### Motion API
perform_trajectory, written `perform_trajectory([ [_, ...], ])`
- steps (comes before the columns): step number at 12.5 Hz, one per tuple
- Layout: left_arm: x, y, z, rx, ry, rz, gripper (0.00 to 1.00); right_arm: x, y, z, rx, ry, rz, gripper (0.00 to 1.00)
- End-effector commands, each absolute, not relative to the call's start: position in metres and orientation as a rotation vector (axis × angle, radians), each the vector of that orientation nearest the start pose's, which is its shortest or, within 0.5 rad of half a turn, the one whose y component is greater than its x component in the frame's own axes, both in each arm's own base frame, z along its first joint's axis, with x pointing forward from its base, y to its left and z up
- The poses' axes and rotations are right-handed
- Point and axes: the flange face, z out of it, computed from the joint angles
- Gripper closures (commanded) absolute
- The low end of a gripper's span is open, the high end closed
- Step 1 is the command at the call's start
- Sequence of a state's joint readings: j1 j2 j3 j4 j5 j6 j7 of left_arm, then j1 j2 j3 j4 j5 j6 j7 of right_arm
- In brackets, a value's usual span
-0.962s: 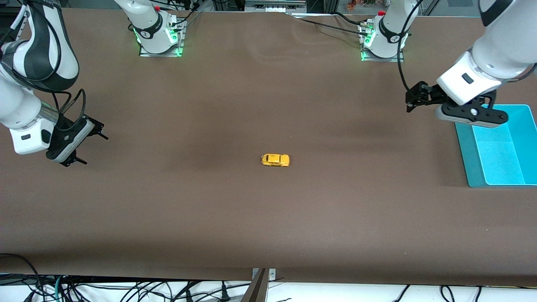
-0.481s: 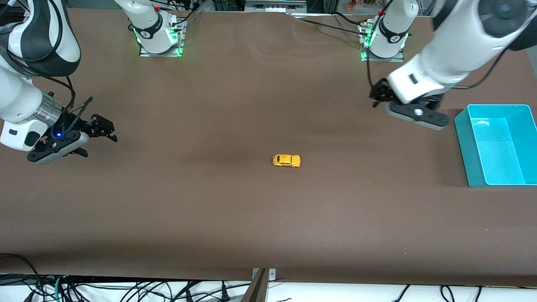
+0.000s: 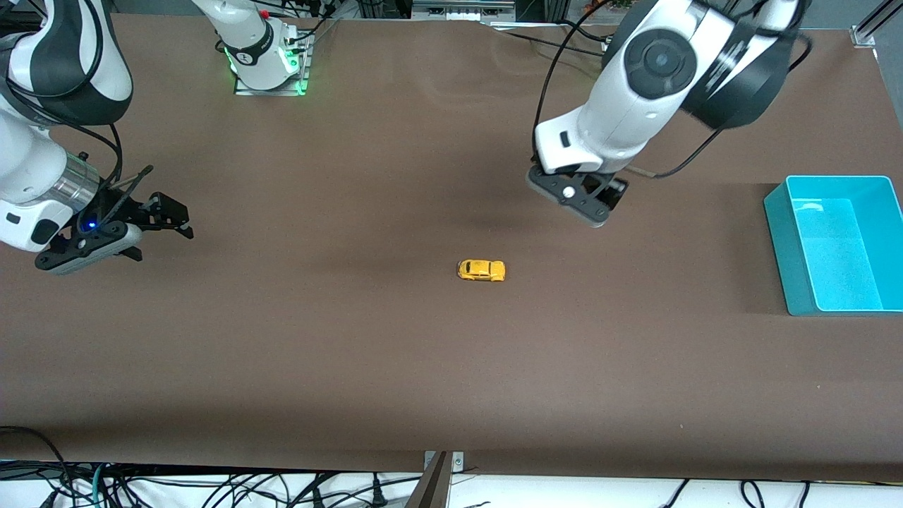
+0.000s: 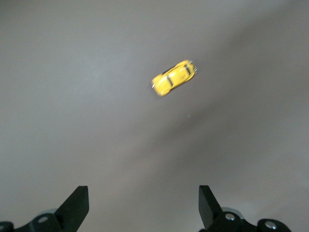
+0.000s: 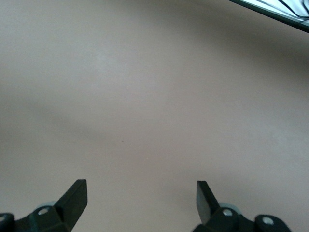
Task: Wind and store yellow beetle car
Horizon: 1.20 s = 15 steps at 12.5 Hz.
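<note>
The left gripper (image 3: 575,201), jaws open, has swung from the teal bin (image 3: 776,212) toward the yellow beetle car (image 3: 481,270); pickup appears imminent. The right gripper (image 3: 152,222) waits open.

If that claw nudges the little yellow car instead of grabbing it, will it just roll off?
Probably: the yellow beetle car sits on its wheels on flat brown table, so a lengthwise nudge likely rolls it. It looks stiff, light, and small against the left gripper, whose open jaws could easily knock it aside.
</note>
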<state>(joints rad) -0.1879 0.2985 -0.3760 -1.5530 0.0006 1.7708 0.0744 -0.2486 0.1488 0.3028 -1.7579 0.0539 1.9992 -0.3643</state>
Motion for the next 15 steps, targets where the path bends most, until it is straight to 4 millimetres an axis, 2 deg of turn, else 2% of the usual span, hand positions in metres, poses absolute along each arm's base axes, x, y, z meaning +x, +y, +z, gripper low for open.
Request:
perform_trajectory([
  [1, 0.578, -0.342, 0.422, -3.027, 1.265, 0.133, 0.0, 0.616, 0.026, 0.51, -3.079, -0.558, -0.187, 0.0],
  [3, 0.584, -0.369, 0.379, -2.965, 1.468, 0.054, 0.0, 0.616, 0.023, 0.508, -3.086, -0.556, -0.179, 0.0],
  [6, 0.584, -0.403, 0.306, -2.805, 1.762, -0.039, 0.0, 0.621, 0.017, 0.517, -3.081, -0.526, -0.211, 0.0],
  [7, 0.588, -0.405, 0.278, -2.726, 1.833, -0.071, 0.0, 0.624, 0.013, 0.52, -3.081, -0.51, -0.226, 0.0],
  [8, 0.588, -0.411, 0.263, -2.662, 1.88, -0.112, 0.0, 0.625, 0.012, 0.527, -3.089, -0.453, -0.247, 0.0],
  [10, 0.574, -0.436, 0.251, -2.511, 1.973, -0.171, 0.0, 0.624, 0.01, 0.528, -3.107, -0.153, -0.239, 0.0],
  [11, 0.569, -0.439, 0.238, -2.466, 2.0, -0.148, 0.0, 0.622, 0.012, 0.531, -3.108, -0.043, -0.232, 0.0],
  [13, 0.566, -0.442, 0.21, -2.406, 2.035, -0.141, 0.0, 0.621, 0.013, 0.533, -3.108, -0.023, -0.236, 0.0],
  [15, 0.564, -0.437, 0.181, -2.421, 2.036, -0.097, 0.0, 0.614, 0.014, 0.544, -3.116, -0.031, -0.257, 0.0],
])
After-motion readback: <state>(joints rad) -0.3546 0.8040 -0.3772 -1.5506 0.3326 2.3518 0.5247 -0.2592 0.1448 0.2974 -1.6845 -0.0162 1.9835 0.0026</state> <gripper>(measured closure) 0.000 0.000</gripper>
